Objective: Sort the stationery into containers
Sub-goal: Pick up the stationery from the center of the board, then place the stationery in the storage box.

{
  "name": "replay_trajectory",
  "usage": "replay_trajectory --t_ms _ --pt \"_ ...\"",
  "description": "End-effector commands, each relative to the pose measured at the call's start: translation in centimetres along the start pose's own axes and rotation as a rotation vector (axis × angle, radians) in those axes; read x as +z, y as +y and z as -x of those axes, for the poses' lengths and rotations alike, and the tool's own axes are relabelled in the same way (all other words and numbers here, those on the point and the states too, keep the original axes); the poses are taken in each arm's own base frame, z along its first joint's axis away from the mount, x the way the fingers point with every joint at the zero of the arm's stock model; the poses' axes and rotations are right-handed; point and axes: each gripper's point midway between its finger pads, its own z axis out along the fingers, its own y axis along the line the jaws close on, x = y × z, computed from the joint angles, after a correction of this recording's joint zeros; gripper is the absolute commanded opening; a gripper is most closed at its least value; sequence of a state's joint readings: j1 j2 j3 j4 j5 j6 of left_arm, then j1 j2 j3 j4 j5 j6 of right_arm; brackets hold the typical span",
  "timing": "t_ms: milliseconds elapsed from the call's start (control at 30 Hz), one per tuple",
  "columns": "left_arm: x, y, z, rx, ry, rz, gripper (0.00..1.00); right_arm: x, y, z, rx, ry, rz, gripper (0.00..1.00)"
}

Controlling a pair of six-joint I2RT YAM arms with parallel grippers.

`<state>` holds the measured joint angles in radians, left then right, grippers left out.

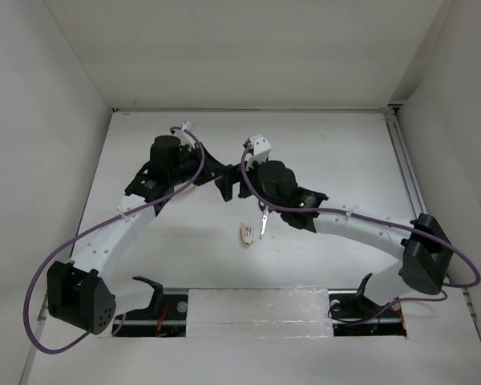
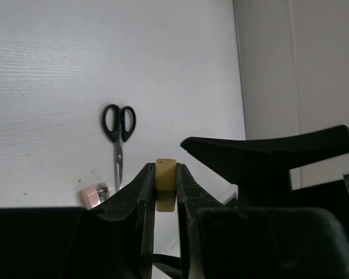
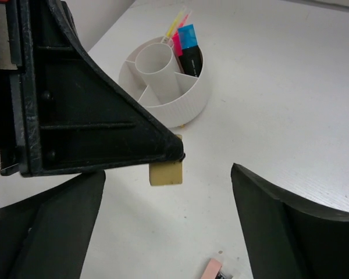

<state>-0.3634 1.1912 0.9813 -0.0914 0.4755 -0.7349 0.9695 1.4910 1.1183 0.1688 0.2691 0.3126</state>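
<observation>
Tan rubber eraser block (image 2: 166, 185), pinched between the two black fingers of the left claw (image 2: 164, 174). Held off the white counter (image 2: 75, 70), lower half poking out past the fingertips in the right wrist view. Sits in the gap of the right claw (image 3: 167, 195), which is spread wide, with one finger at 8 o'clock and the other at 4 o'clock of the eraser, neither touching it.

At 12 o'clock of the eraser in that same view: round white ribbed plastic tray (image 3: 189, 102), split into wedge compartments around a central cup. Holds, all in the one wedge at its 1 o'clock, a black highlighter with a blue cap (image 3: 189, 38), a black highlighter with a pink cap (image 3: 176, 43), a thin yellow stick (image 3: 173, 26) and a thin pink pen (image 3: 185, 16), standing tilted and poking above the rim.

Flat on the counter in the left wrist view, at 11 o'clock of the eraser: black-handled steel scissors (image 2: 118, 136), closed, handles at 12 o'clock, blades toward 6. Just beside the blade tip, at its 7 o'clock: small white-pink piece (image 2: 91, 196). From the top camera, both lie side by side at 6 o'clock of the two meeting claws; tray hidden under the arms there.
</observation>
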Motion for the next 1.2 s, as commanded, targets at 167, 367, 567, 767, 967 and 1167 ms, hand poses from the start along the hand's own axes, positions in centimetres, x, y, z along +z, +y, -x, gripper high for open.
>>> replay_trajectory --t_ms 167,367,567,767,967,1167 --pt "-1.6 5.0 7.1 0.017 -0.302 0.347 0.00 -1.6 -0.4 3.0 0.033 -0.104 0.010 0.99" --pt "-6.3 12.9 11.6 -0.120 -0.591 0.807 0.00 -3.4 -1.6 2.3 0.029 -0.088 -0.006 0.99" --pt "-8.9 17.8 13.5 -0.228 -0.679 0.991 0.00 -3.9 -1.5 1.3 0.012 -0.055 0.018 0.99" --pt "-8.8 19.9 14.0 -0.231 -0.689 1.066 0.00 -5.0 -2.1 1.7 0.006 -0.062 0.011 0.99" --pt "-7.3 21.2 13.4 -0.226 -0.635 1.085 0.00 -4.8 -2.0 0.7 0.001 -0.037 0.025 0.99" --pt "-5.0 21.4 13.5 -0.242 -0.599 1.019 0.00 -4.6 -1.9 0.8 0.001 -0.037 0.025 0.99"
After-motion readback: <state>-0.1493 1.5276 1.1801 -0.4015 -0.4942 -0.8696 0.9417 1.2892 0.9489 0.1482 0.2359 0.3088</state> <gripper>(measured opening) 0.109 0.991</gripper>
